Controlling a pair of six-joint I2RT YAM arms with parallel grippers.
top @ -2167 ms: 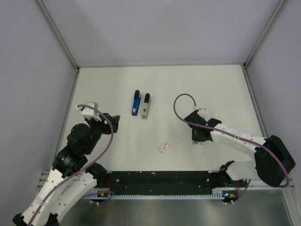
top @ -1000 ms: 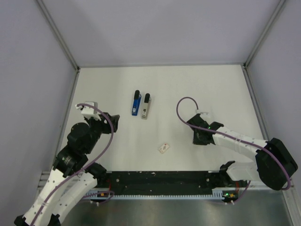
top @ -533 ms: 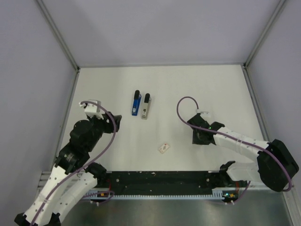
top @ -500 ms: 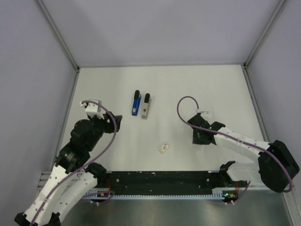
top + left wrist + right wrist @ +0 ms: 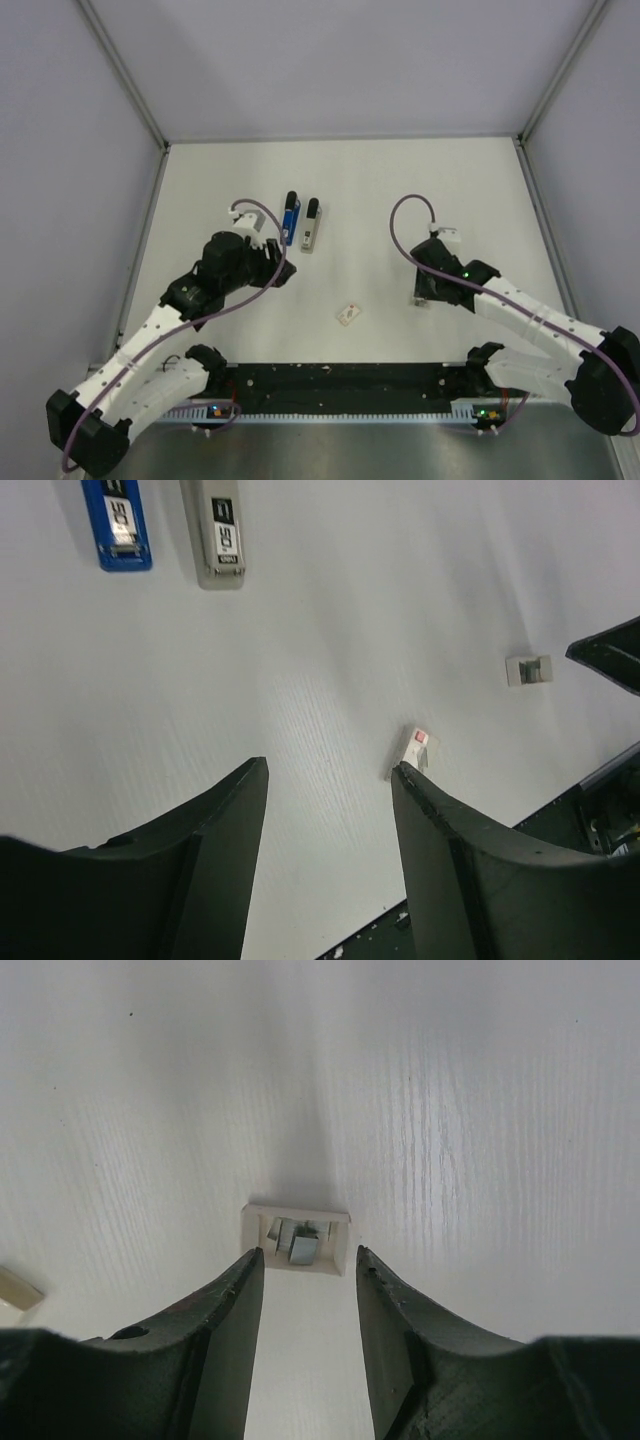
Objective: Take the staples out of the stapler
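Note:
A blue stapler [image 5: 289, 220] and a grey stapler [image 5: 311, 225] lie side by side at the table's middle, both shut; they also show in the left wrist view, the blue one [image 5: 117, 525] and the grey one [image 5: 218, 535]. My left gripper [image 5: 274, 266] hangs open and empty just near-left of them [image 5: 330, 772]. My right gripper [image 5: 425, 288] is open and low over a small white tray [image 5: 296, 1239] that holds loose staples [image 5: 303, 1248], just beyond its fingertips [image 5: 305, 1256].
A small white box with a red mark [image 5: 349, 315] lies near the front middle, also in the left wrist view [image 5: 413, 752]. The staple tray [image 5: 528, 669] shows there too. Grey walls enclose the table; a black rail [image 5: 340, 378] runs along the near edge.
My left arm has swung right and forward, from the left side to just beside the staplers. My right arm has shifted slightly right, still over the tray.

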